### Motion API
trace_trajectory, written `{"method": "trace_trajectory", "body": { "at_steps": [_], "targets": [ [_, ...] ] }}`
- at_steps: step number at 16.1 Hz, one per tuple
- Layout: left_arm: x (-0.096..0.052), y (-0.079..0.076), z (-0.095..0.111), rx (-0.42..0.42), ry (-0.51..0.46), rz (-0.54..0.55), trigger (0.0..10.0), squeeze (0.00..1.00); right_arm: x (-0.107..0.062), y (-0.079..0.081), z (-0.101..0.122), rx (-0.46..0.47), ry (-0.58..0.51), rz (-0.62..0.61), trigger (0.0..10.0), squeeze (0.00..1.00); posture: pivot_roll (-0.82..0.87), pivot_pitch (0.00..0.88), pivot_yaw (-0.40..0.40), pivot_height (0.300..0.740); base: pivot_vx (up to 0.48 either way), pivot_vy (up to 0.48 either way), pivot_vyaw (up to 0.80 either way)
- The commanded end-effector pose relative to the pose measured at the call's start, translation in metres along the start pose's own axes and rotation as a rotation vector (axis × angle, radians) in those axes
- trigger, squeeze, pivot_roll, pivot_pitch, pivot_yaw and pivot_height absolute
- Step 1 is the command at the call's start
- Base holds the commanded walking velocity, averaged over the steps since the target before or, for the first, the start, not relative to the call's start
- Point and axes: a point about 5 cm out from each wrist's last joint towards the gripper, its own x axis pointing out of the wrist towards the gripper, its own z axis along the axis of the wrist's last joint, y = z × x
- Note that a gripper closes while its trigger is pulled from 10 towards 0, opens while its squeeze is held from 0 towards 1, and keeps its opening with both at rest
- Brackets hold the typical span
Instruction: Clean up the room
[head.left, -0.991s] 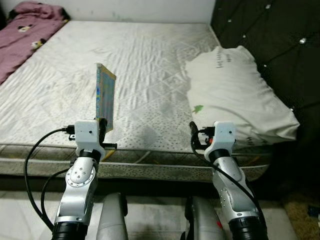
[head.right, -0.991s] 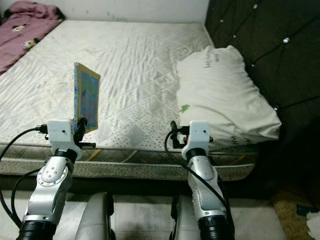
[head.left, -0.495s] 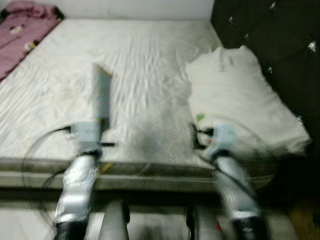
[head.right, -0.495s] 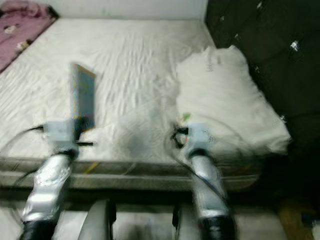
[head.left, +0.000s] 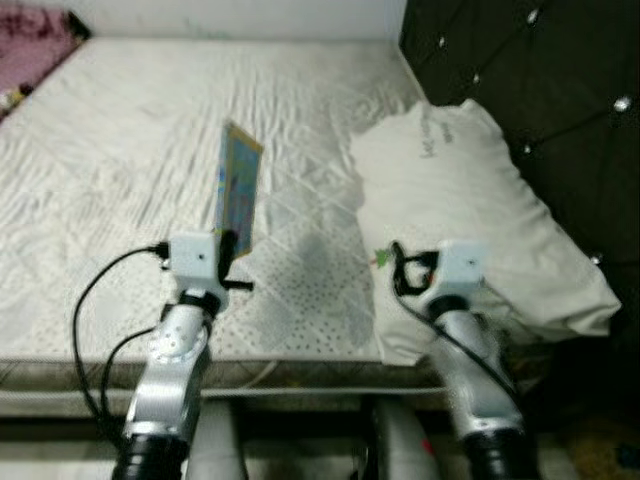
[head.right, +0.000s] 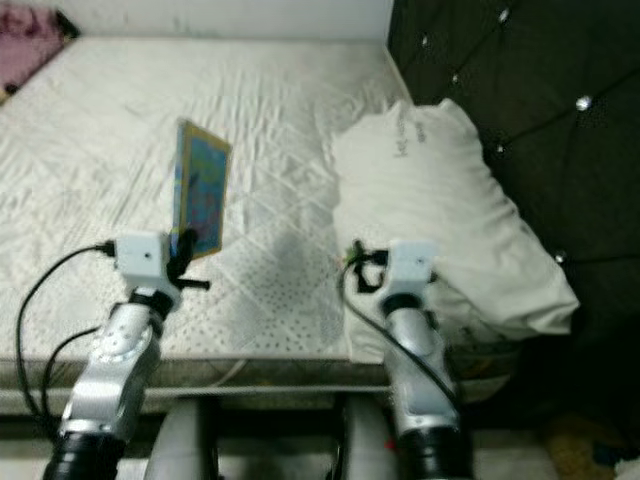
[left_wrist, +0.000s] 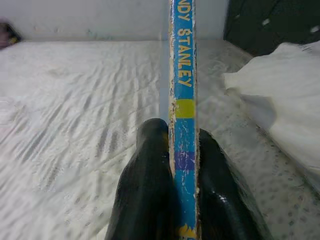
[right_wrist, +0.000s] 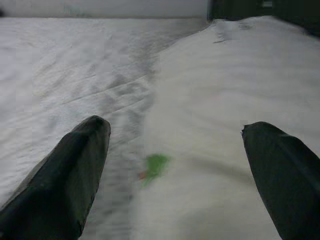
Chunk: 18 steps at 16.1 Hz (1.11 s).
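Left gripper (left_wrist: 182, 165) clamped on a thin book (head.left: 238, 193), held upright on edge over the bed (head.left: 120, 150). Right gripper (right_wrist: 175, 165) spread wide, empty, at the pillow (head.left: 470, 190) edge.

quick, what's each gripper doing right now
Left gripper: closed on the thin book, held upright over the bed.
Right gripper: open, holding nothing, at the pillow.

Pillow (head.left: 470, 210) lies on the mattress (head.left: 120, 150) (right side), against the headboard (head.left: 540, 90)
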Motion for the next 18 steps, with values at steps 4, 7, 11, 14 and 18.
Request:
{"method": "trace_trajectory", "body": {
  "at_steps": [4, 7, 11, 14, 18],
  "targets": [
    [0.011, -0.012, -0.006, -0.134, 0.083, -0.036, 10.0, 0.00, -0.001, -0.003, 0.001, -0.005, 0.000, -0.001, 10.0, 0.00, 0.02, 0.040, 0.011, 0.525, 0.000, 0.000, 0.00],
    [0.025, -0.041, -0.011, -0.264, 0.160, -0.130, 10.0, 0.00, -0.002, -0.004, 0.001, -0.016, 0.000, -0.005, 10.0, 0.00, 0.00, 0.041, 0.011, 0.510, 0.000, 0.000, 0.00],
    [0.035, -0.090, -0.002, -0.431, 0.202, -0.281, 10.0, 0.00, -0.014, -0.015, 0.014, -0.058, -0.047, -0.022, 10.0, 0.00, -0.05, 0.051, 0.012, 0.510, 0.000, 0.000, 0.00],
    [0.034, -0.102, 0.001, -0.457, 0.217, -0.324, 10.0, 0.00, -0.021, -0.019, 0.017, -0.071, -0.047, -0.016, 10.0, 0.00, -0.06, 0.052, 0.007, 0.510, 0.000, 0.000, 0.00],
    [0.034, -0.102, 0.001, -0.457, 0.217, -0.324, 10.0, 0.00, -0.021, -0.019, 0.017, -0.071, -0.047, -0.016, 10.0, 0.00, -0.06, 0.052, 0.007, 0.510, 0.000, 0.000, 0.00]
  ]
}}
